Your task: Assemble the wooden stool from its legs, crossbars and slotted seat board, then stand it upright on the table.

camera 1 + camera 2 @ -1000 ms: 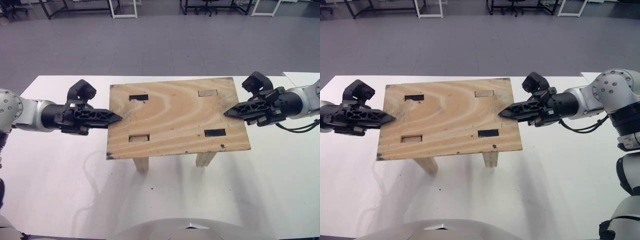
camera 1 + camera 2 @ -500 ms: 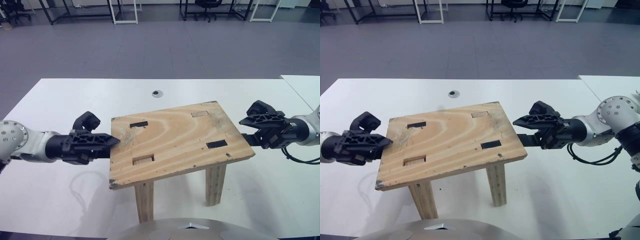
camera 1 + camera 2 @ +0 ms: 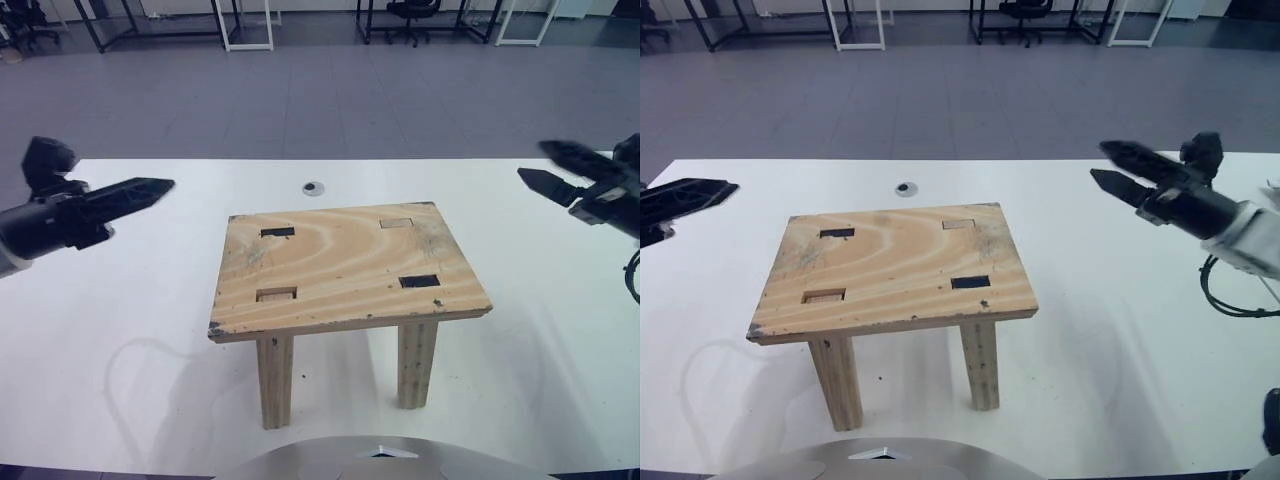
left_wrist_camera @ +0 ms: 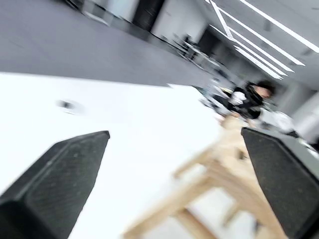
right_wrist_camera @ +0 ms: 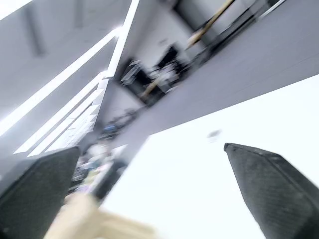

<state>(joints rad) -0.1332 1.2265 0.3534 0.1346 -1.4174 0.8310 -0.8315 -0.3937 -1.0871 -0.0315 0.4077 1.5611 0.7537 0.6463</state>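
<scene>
The wooden stool [image 3: 340, 265] stands upright on the table [image 3: 150, 330], the left gripper [image 3: 150, 190] and right gripper [image 3: 532, 162] spread wide and holding nothing, so the job looks done.

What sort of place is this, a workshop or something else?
Probably a robotics lab or open test hall: a large white worktable holding the assembled plywood stool, a wide grey floor, and black metal-framed benches behind.
</scene>
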